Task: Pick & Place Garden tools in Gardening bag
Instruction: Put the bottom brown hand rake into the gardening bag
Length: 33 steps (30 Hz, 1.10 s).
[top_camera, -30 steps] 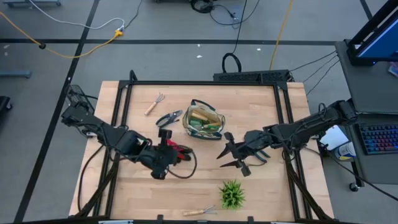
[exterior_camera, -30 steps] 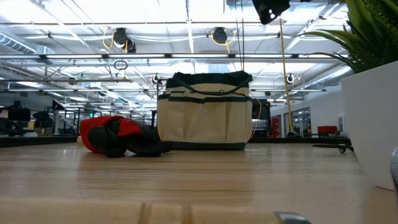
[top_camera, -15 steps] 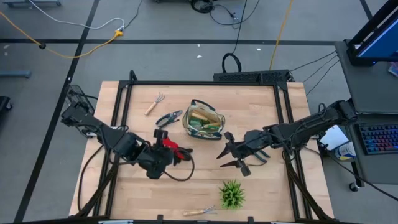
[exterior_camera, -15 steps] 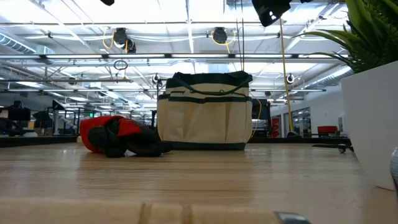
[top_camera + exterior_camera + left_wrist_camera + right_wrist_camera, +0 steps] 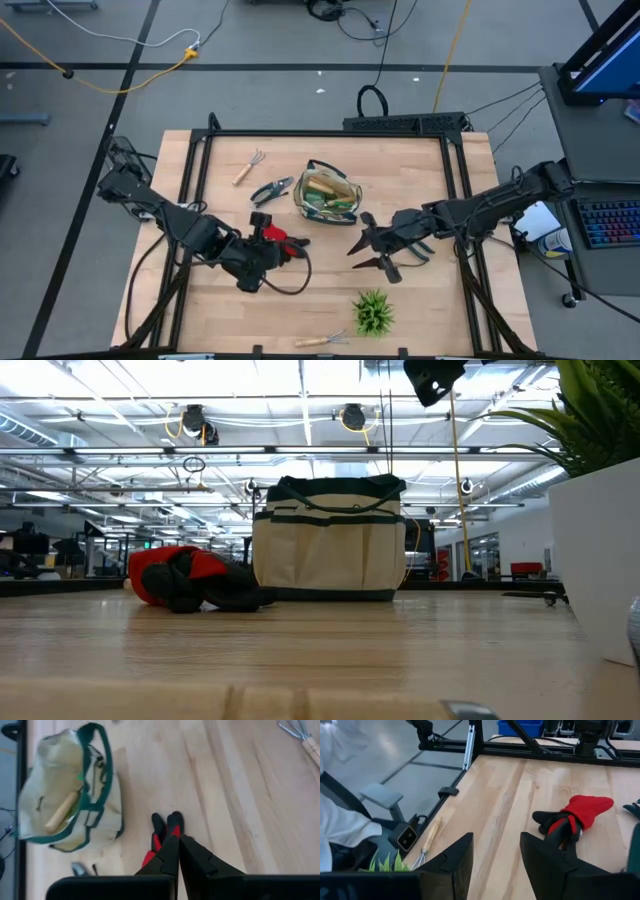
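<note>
I am reaching my left gripper well above the wooden table, fingers nearly closed and empty over the red-and-black fabric glove lying beside the cream green-trimmed gardening bag. My right gripper is hovering with its fingers spread, holding nothing.

A green spiky plant stands on the wooden table near six o'clock, seemingly potted in white.
</note>
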### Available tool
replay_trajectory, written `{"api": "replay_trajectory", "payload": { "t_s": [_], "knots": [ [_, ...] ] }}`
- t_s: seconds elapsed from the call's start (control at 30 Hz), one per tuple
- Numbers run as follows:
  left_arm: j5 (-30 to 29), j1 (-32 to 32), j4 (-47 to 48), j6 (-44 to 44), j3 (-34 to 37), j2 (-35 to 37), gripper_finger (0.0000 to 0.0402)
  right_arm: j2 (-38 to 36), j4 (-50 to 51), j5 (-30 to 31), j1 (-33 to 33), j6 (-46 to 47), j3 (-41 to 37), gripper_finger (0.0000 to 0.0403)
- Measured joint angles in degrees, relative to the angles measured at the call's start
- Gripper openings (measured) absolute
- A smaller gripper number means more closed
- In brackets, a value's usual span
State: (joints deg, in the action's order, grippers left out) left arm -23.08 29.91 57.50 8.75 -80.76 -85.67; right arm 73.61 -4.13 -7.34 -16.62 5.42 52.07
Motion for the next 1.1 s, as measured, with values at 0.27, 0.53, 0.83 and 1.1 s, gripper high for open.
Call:
{"api": "replay_trajectory", "payload": {
  "t_s": [0.27, 0.53, 0.83, 1.1],
  "knots": [
    [4.6, -0.1, -8.8, -0.7, 7.2, 0.0, 0.0008, 3.1, -4.8, -0.3, 0.0, 0.1, 0.0, 0.0155],
    [7.7, -0.5, -25.0, -0.8, 14.7, 0.0, 0.0013, 3.2, -5.6, -0.4, -0.7, 0.0, 0.0, 0.0155],
    [11.6, -0.7, -42.5, 10.3, 20.2, 0.0, 0.0019, 3.2, -4.5, -0.2, -0.6, 0.0, 0.0, 0.0155],
    [11.9, 2.1, -45.4, 14.5, 20.2, -2.6, 0.0077, 3.2, -4.8, -0.2, -1.5, 1.4, 0.0, 0.0155]
  ]
}}
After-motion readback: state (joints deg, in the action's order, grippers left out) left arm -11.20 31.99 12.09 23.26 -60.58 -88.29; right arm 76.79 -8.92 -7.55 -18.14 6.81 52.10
